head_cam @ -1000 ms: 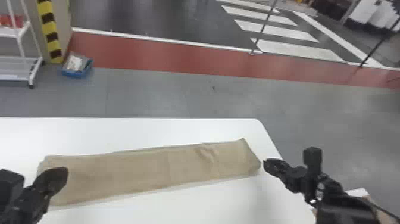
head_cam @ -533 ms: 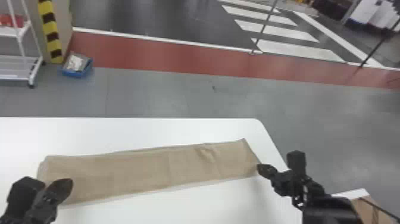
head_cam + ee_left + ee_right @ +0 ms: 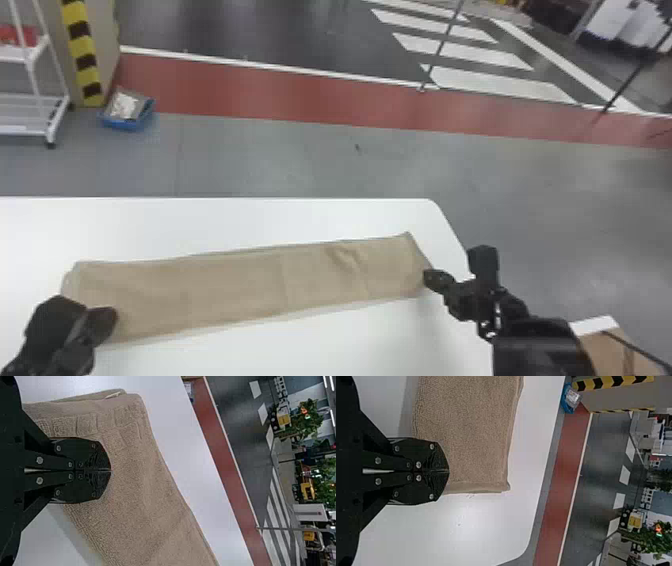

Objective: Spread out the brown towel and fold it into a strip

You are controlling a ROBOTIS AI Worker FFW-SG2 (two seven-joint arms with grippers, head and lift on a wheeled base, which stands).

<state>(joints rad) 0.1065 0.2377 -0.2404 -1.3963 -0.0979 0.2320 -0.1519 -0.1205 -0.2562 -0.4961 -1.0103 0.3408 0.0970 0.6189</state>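
So my brown towel is lying on the white bench as a long, flat strip, running from over on my left almost to the bench's right edge. It sits at a bit of a slant, with the right end farther from me than the left. A slim edge of a lower layer peeks out along the long side nearest me, and there's a little wrinkle toward the right end.

My left gripper is at the near corner of the left end. Its fingers are pressed together over the cloth, nothing pinched between them that I can see. There's a ribbed woven band across that end too, and a small pale bit poking out by the fold.

My right gripper is at the other end, by the near corner, fingers also closed up tight. Can't tell if the tips actually touch the towel.

Past the bench, a blue tray with stuff in it sits on the floor near a white wheeled rack.
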